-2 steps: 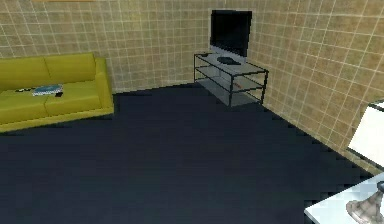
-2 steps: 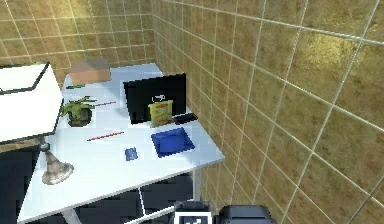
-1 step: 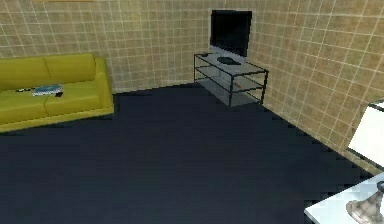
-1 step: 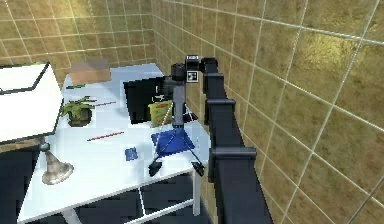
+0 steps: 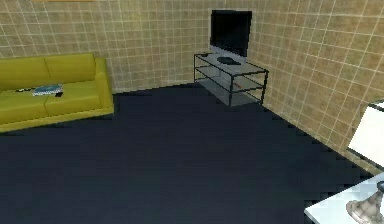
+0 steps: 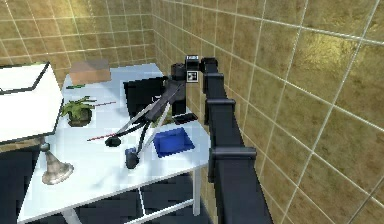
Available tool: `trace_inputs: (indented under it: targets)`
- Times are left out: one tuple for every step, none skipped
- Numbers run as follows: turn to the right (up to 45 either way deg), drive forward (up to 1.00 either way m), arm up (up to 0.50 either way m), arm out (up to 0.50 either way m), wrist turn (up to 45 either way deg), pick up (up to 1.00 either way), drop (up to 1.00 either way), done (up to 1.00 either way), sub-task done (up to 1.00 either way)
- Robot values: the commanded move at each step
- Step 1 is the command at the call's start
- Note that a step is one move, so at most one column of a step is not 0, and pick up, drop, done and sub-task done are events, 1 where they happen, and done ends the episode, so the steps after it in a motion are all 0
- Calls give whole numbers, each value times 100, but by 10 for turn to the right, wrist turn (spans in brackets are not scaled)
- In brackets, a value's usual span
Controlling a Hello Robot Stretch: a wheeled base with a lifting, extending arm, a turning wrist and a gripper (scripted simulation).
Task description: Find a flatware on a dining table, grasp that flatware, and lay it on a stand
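Forward view: yellow sofa point(image 5: 60, 90), TV point(image 5: 231, 32) on a stand point(image 5: 232, 78) — arm side view: gripper point(image 6: 128, 132) at a white table point(image 6: 110, 178) — cannot tell whether it holds anything.

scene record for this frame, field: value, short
room: tiled walls, dark floor
ahead: yellow sofa; black television on glass-shelved metal stand
table: white tabletop with silver-based lamp, green potted plant, flat blue square
gripper: dark gripper seen against the tabletop; whether it holds anything cannot be told
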Motion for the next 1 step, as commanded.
trace_inputs:
  targets:
    - [0,0,0,0,450,0,0,0,0]
